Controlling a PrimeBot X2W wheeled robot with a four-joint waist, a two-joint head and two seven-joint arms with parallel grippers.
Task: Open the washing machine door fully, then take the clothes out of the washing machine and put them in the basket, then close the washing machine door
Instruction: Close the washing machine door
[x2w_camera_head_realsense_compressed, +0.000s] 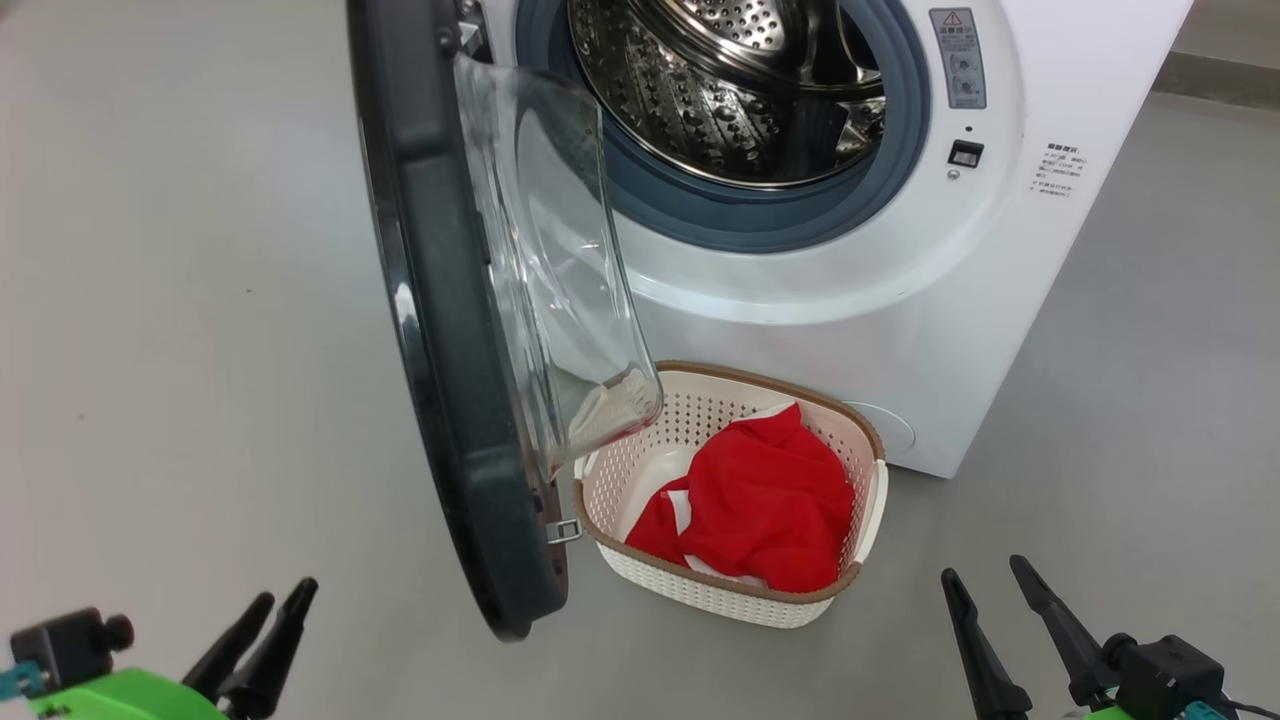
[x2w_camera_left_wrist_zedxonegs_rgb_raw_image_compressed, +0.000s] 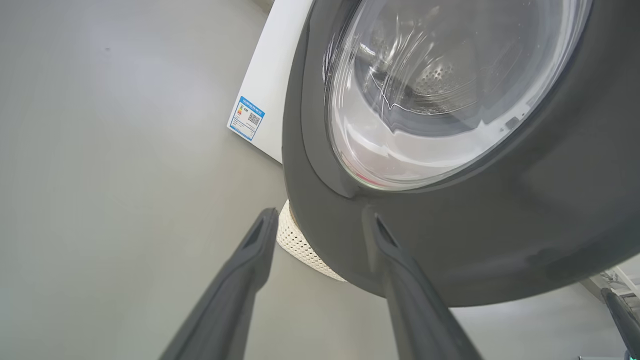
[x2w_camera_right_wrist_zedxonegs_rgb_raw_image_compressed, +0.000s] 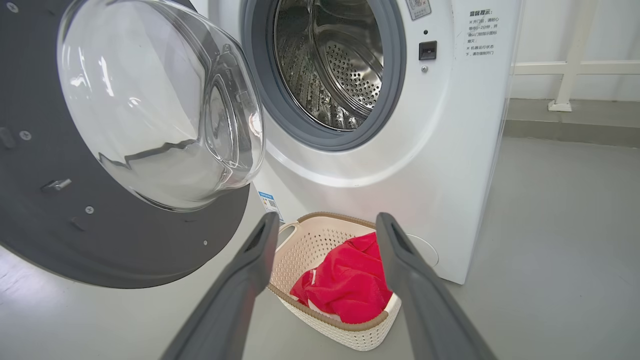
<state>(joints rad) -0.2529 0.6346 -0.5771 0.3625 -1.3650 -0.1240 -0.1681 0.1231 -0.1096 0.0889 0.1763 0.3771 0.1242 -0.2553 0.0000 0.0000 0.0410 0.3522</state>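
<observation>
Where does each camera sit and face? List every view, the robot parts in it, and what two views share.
Head view: high, looking down at the washing machine, its open door, the basket; left gripper and right gripper at bottom corners.
Left wrist view: looking forward and slightly down at the door's outer face; own two fingers, spread.
Right wrist view: facing the drum and basket; own fingers, spread.
Shared: head and right wrist views both show clothes in the basket.
</observation>
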